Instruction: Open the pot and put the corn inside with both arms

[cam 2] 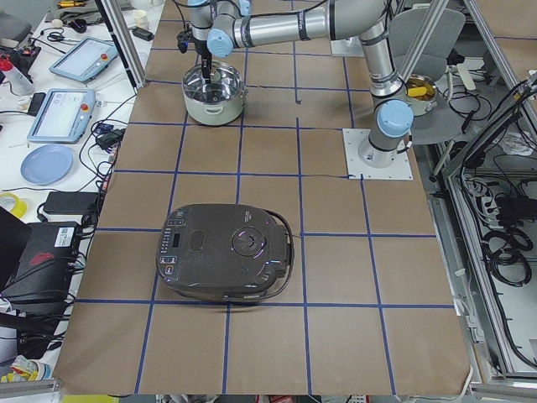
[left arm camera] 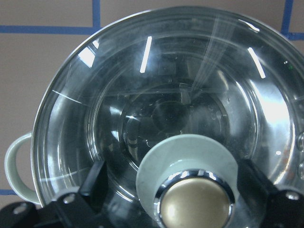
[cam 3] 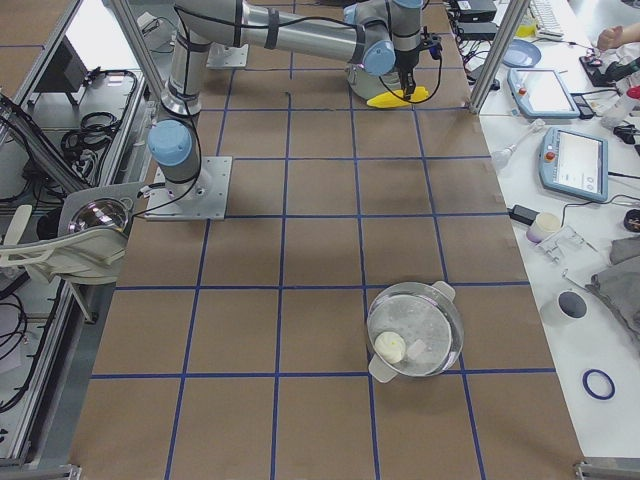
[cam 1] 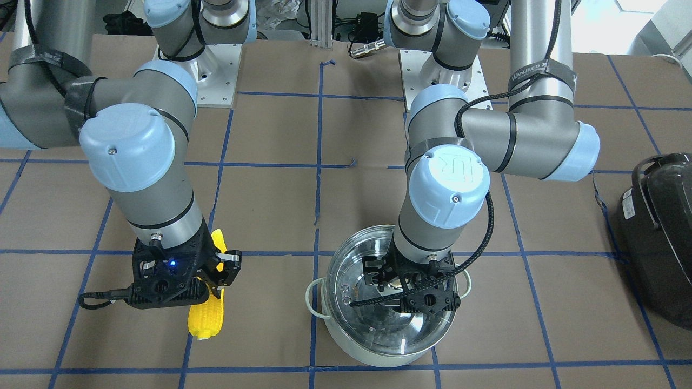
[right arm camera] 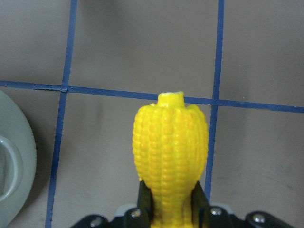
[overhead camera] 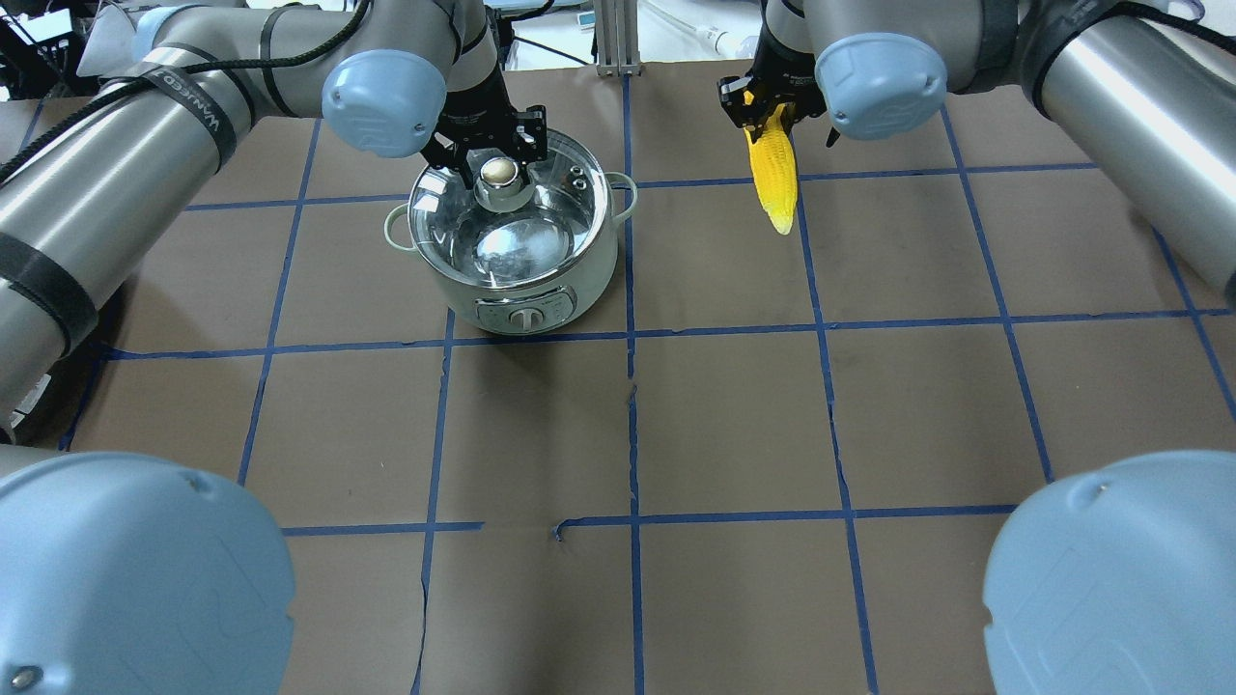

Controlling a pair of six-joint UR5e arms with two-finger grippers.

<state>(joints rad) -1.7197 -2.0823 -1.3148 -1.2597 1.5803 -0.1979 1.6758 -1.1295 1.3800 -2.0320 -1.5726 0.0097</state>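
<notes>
The steel pot [overhead camera: 526,294] stands on the table with its glass lid [overhead camera: 502,241] on it. My left gripper [overhead camera: 494,162] is open, low over the lid, with a finger on each side of the lid's knob [left arm camera: 195,202]. The left finger [left arm camera: 96,176] stands apart from the knob. My right gripper [overhead camera: 768,118] is shut on the narrower part of the yellow corn [overhead camera: 775,179], to the pot's right. The corn [right arm camera: 171,147] points away from the gripper, high over the brown table. In the front view the corn [cam 1: 207,316] is at the left and the pot [cam 1: 378,351] in the middle.
A large dark grey appliance [cam 2: 226,252] sits at the table's left end and also shows at the edge of the front view [cam 1: 659,237]. A second, open pot [cam 3: 415,328] stands near the table's right end. Blue tape lines grid the brown table.
</notes>
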